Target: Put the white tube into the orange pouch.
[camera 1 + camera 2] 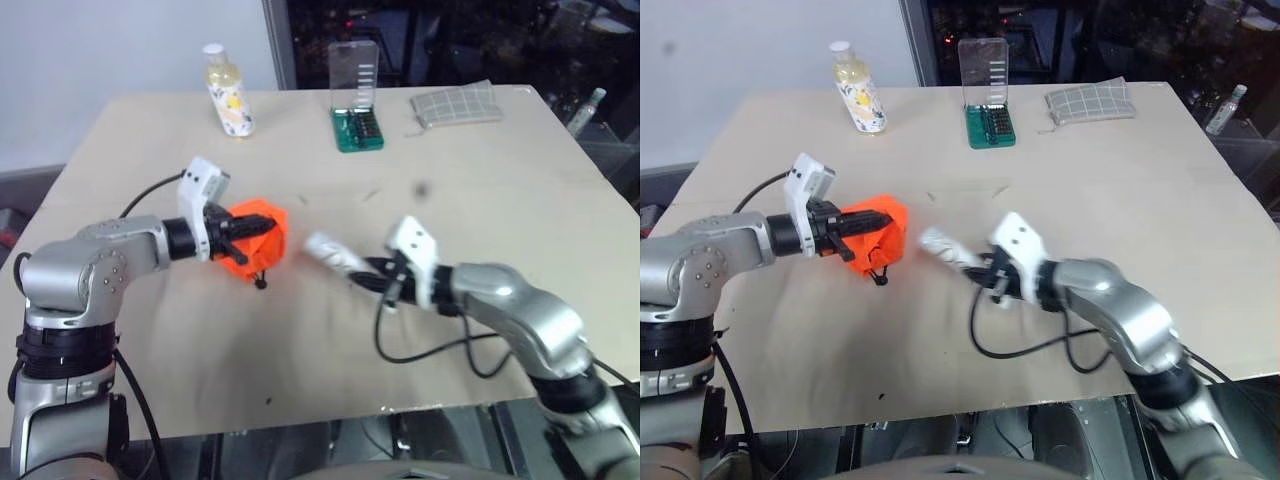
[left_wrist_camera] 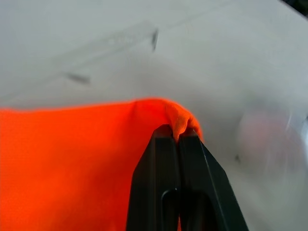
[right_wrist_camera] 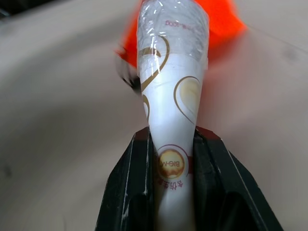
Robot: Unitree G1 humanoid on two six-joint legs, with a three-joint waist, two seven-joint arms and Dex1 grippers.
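The orange pouch (image 1: 262, 238) hangs a little above the table at centre left. My left gripper (image 1: 240, 228) is shut on a fold of its upper edge, and the left wrist view shows the fabric (image 2: 62, 159) pinched between the black fingers (image 2: 159, 183). The pouch's dark cord dangles below it. My right gripper (image 1: 375, 270) is shut on the white tube (image 1: 330, 252). The tube sticks out level toward the pouch, with a short gap between them. In the right wrist view the tube (image 3: 171, 96), with its gold print, points at the orange fabric (image 3: 221, 19) beyond it.
Along the far edge of the tan table (image 1: 480, 200) stand a yellowish bottle (image 1: 228, 92), a green bit case (image 1: 357, 128) with a clear raised lid, and a grey checked cloth (image 1: 455, 104). A black cable loops on the table under my right arm (image 1: 430, 350).
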